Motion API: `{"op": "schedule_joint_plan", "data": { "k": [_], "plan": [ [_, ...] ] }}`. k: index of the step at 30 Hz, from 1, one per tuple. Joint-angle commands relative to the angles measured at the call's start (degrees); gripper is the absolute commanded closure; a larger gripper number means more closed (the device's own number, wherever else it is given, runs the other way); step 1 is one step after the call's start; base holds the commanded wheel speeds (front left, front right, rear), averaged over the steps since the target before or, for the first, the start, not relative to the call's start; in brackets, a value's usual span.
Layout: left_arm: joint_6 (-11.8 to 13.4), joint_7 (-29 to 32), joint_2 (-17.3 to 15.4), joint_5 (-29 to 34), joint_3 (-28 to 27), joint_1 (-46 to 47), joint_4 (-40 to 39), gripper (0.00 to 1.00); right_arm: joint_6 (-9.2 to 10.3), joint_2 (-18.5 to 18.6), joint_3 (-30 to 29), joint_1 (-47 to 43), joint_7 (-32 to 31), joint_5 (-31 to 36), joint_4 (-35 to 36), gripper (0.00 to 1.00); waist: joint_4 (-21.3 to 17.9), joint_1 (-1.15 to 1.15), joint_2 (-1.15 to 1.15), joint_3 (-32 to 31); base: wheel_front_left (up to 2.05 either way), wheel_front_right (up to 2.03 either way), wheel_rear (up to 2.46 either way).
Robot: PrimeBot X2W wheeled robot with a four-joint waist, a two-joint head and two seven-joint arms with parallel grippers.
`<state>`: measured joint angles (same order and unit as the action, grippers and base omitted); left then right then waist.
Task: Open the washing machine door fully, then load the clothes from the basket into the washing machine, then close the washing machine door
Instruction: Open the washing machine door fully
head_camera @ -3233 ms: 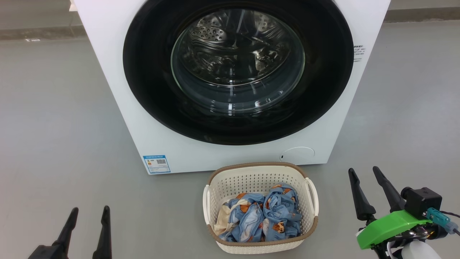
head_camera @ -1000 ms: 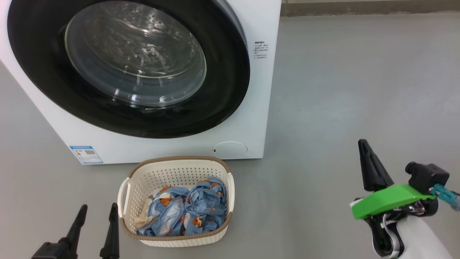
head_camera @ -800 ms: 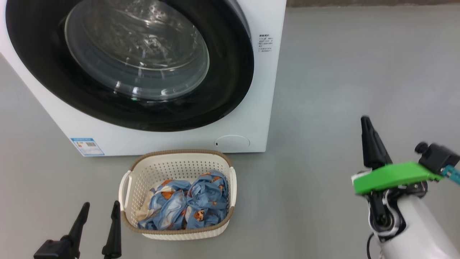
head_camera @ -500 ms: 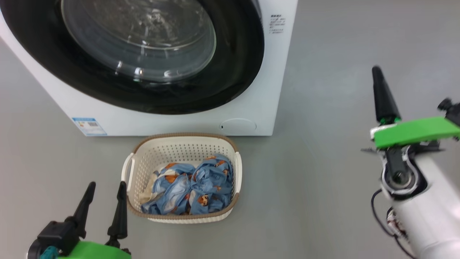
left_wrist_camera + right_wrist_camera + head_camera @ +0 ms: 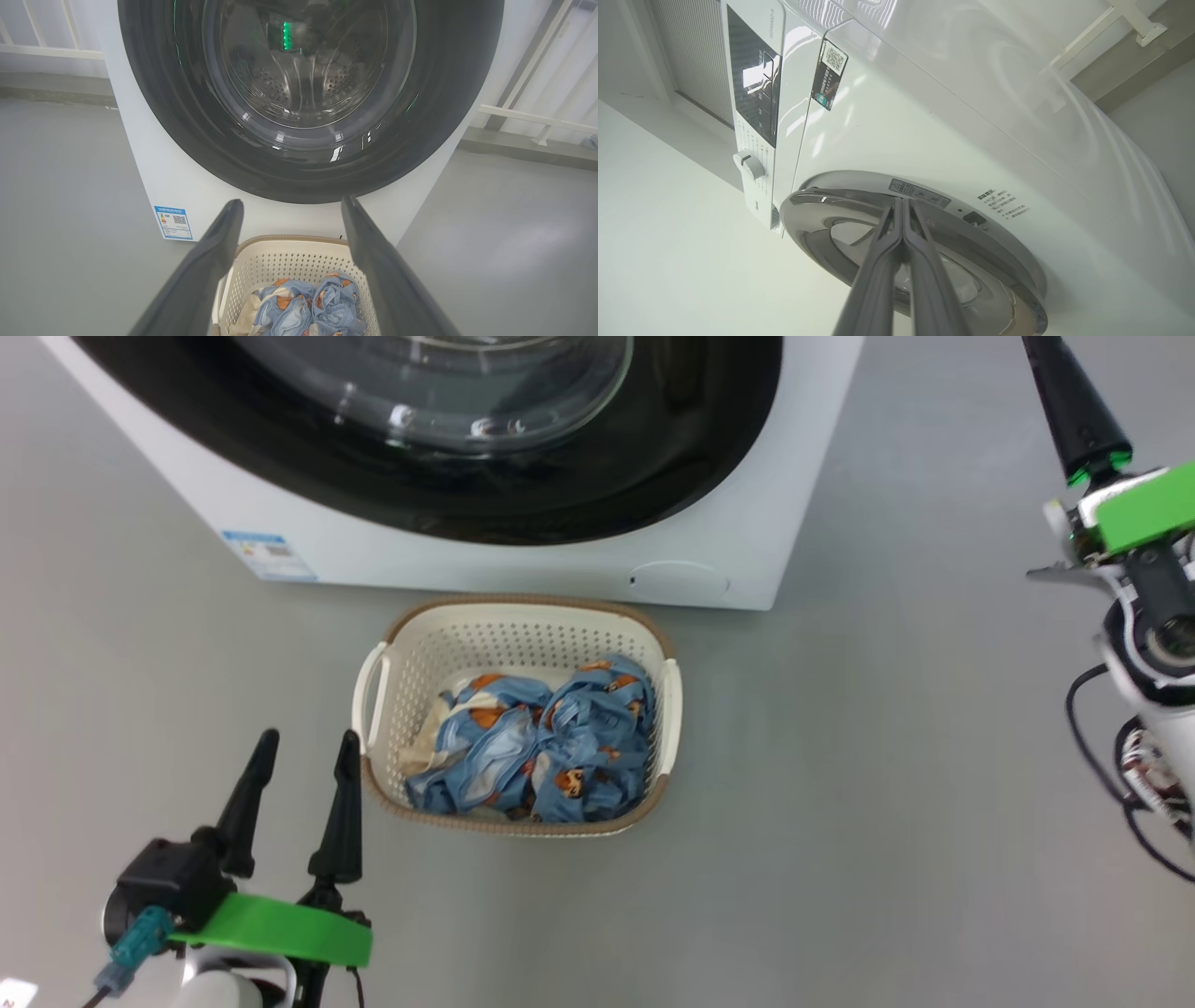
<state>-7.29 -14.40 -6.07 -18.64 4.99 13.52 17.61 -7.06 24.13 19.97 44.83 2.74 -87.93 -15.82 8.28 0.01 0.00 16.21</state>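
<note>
The washing machine (image 5: pixel 523 560) stands at the top of the head view, its washing machine door (image 5: pixel 653 476) standing ajar. Before it sits the cream basket (image 5: pixel 411 644) holding the blue bear-print clothes (image 5: pixel 541 747). My left gripper (image 5: pixel 306 747) stands open just left of the basket, holding nothing. The left wrist view looks between my open left gripper (image 5: pixel 290 203) at the door (image 5: pixel 308 154), the basket (image 5: pixel 289 247) and the clothes (image 5: pixel 303 303). My right gripper (image 5: pixel 1069 392) is shut and raised at the machine's right. In the right wrist view my right gripper (image 5: pixel 901 200) points at the door's rim (image 5: pixel 971 261).
Bare grey floor (image 5: pixel 887 756) surrounds the basket. A blue label (image 5: pixel 269 553) and a round service flap (image 5: pixel 677 581) mark the machine's lower front. The right wrist view shows the control panel (image 5: pixel 754 79) and a dial (image 5: pixel 748 164). White railings (image 5: pixel 537 116) stand behind the machine.
The head camera has tilted down and shifted. My right arm has risen beside the machine's right side, its fingers shut after standing open three seconds ago. Basket and clothes lie unchanged.
</note>
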Motion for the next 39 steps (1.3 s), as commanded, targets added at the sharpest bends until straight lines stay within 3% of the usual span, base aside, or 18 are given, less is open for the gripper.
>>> {"op": "schedule_joint_plan", "data": {
  "k": [1, 10, 25, 39],
  "plan": [
    [-0.2, -0.6, -0.94, -0.65, -1.77, 2.14, -1.74, 0.0, -0.43, 1.17, 0.52, 1.46, -1.85, -1.52, 1.81, 1.0, 2.94, -0.01, 0.0, 3.13, 0.0, 0.0, 0.0],
    [-0.2, -0.6, -0.35, -1.6, -0.32, 4.88, -2.32, 0.0, -0.43, 3.57, -2.72, 7.48, -12.32, -7.21, 0.65, 1.0, 5.98, -0.01, 0.0, 8.04, 0.0, 0.0, 0.0],
    [-0.2, -0.6, 0.5, -2.9, 3.78, 9.53, -2.76, 0.0, -0.43, 3.37, -4.2, 19.42, -28.35, -9.85, -7.58, 1.0, 9.36, -0.01, 0.0, 15.64, 0.0, 0.0, 0.0],
    [-0.2, -0.6, 1.29, -4.09, 5.77, 11.6, -2.79, 0.0, -0.43, 0.72, -3.52, 27.14, -32.67, -7.01, -11.31, 1.0, 11.12, -0.01, 0.0, 19.0, 0.0, 0.0, 0.0]
  ]
}}
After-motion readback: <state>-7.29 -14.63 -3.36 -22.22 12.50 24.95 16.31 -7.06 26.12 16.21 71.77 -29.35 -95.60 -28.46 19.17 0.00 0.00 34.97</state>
